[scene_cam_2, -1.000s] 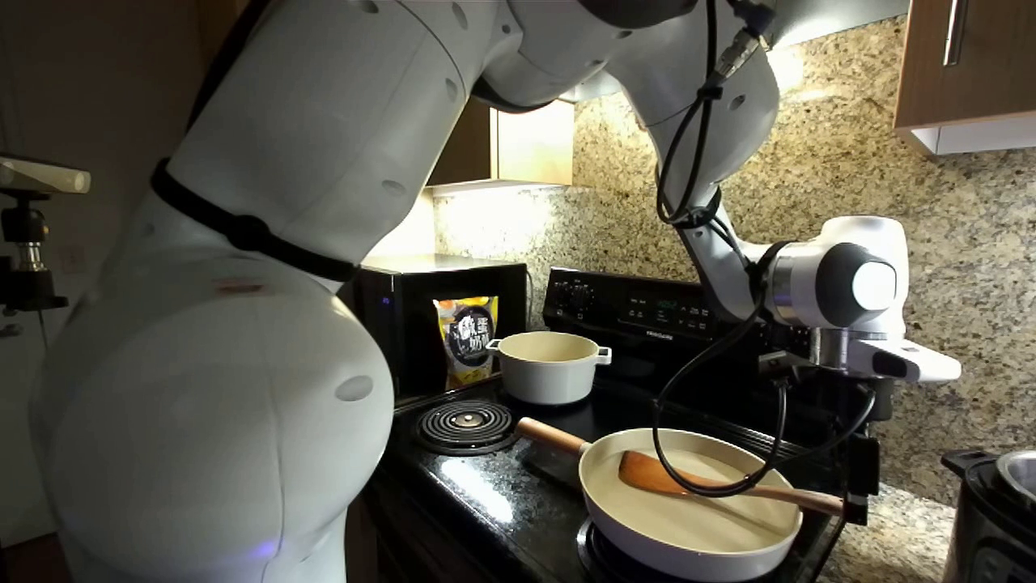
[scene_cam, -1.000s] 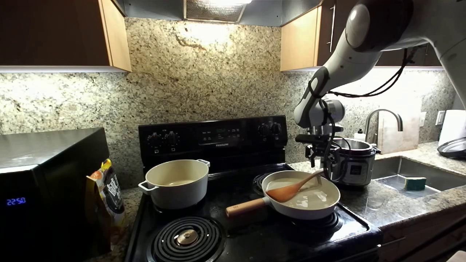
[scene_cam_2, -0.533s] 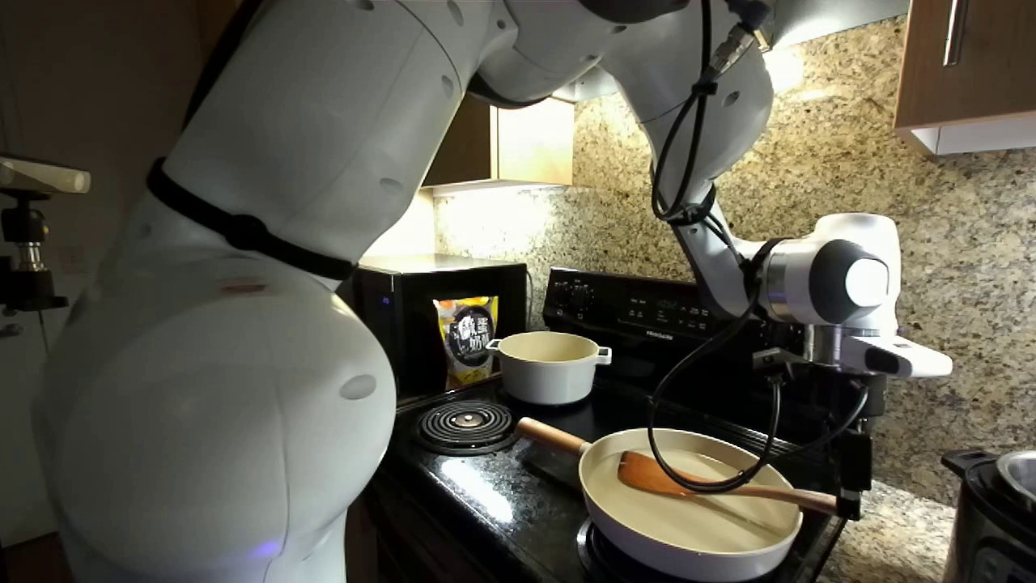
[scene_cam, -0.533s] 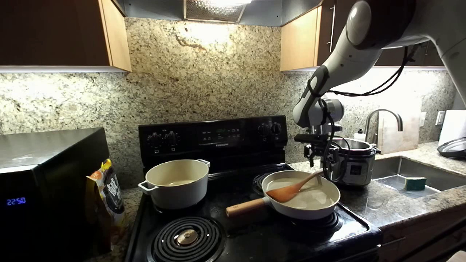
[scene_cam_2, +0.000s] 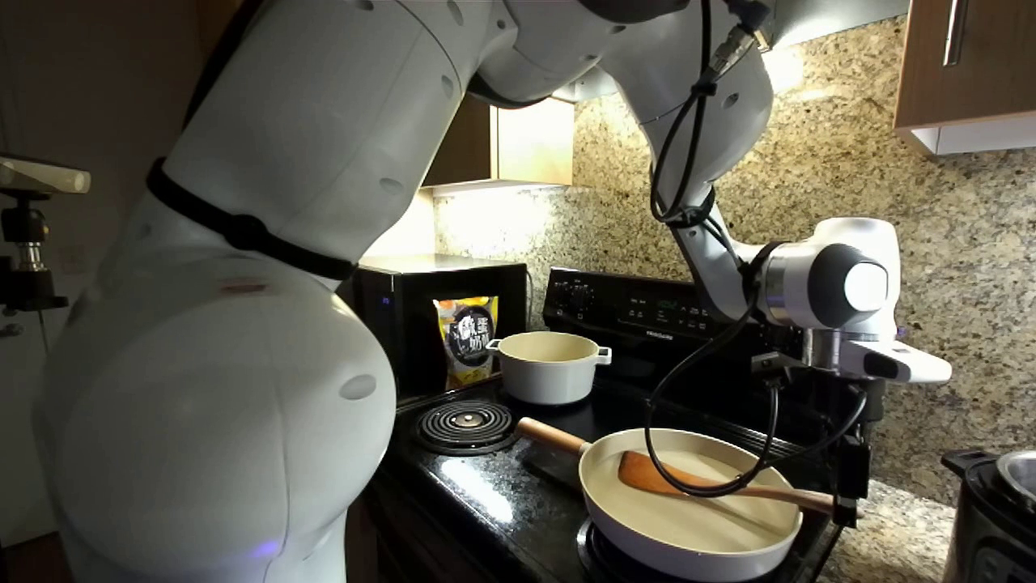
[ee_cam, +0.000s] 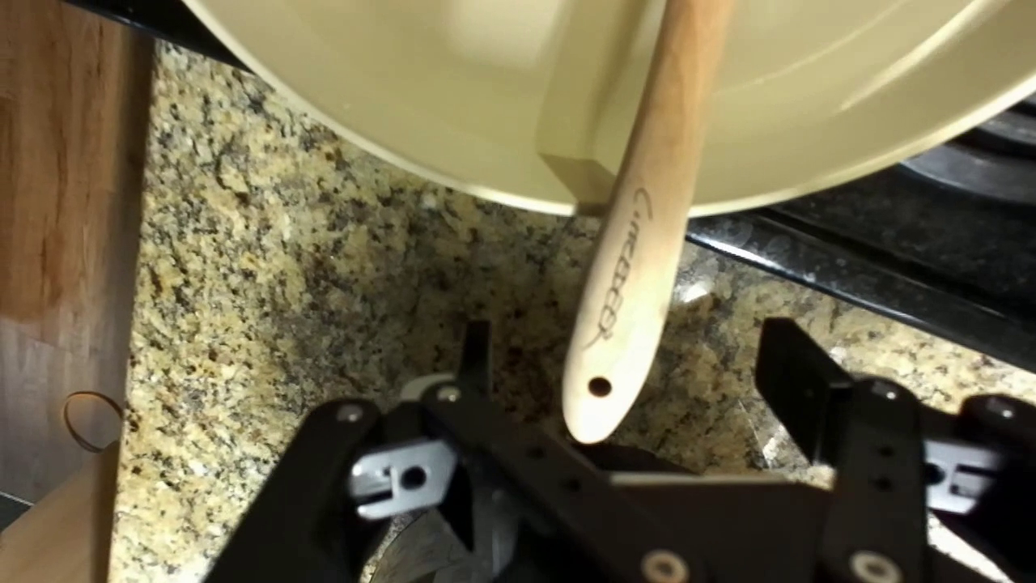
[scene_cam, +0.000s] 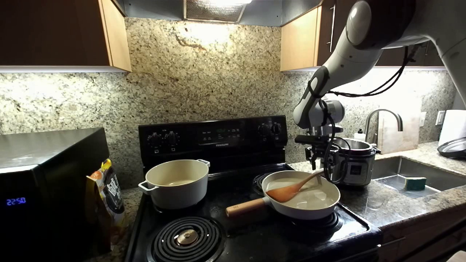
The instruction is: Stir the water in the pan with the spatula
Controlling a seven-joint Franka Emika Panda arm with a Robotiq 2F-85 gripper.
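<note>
The spatula (scene_cam: 291,190) is seen unmoved, its blade in the pan (scene_cam: 309,214), its handle laid over the rim. The handle is flanked, ungripped, by the spread pincer (ee_cam: 623,348), set at about the same height as half a second earlier.

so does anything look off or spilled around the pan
Nothing looks tipped over or broken. The one oddity is the black stovetop beside the pan: in an exterior view it looks speckled and smudged there, though whether that's splashes, grime or partly glare, I can't tell.
</note>
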